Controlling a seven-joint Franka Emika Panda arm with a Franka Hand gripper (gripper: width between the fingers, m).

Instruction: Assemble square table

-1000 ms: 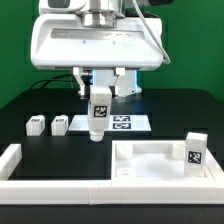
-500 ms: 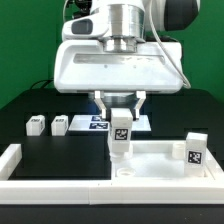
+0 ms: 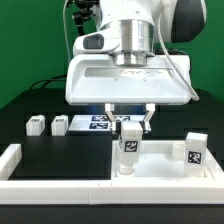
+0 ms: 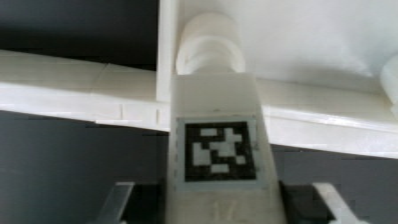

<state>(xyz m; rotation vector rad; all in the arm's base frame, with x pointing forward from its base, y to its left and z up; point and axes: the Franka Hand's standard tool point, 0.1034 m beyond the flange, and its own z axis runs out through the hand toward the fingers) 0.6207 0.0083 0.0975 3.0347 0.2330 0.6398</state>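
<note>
My gripper (image 3: 129,131) is shut on a white tagged table leg (image 3: 128,152) and holds it upright over the near-left corner of the white square tabletop (image 3: 160,163). The leg's lower end meets or nearly meets the slab's corner; I cannot tell if it touches. In the wrist view the leg (image 4: 217,120) runs between my fingers (image 4: 134,200), its tag facing the camera, with the slab's rim (image 4: 71,85) below it. Another leg (image 3: 194,151) stands upright at the slab's right side. Two more legs (image 3: 36,125) (image 3: 60,125) lie on the table at the left.
The marker board (image 3: 103,122) lies behind my gripper, partly hidden. A long white border rail (image 3: 55,187) runs along the front edge and up the left side of the black table.
My gripper has moved with the leg toward the exterior view's right and nearer the front, from over the marker board to the tabletop's near-left corner, and has come lower.
</note>
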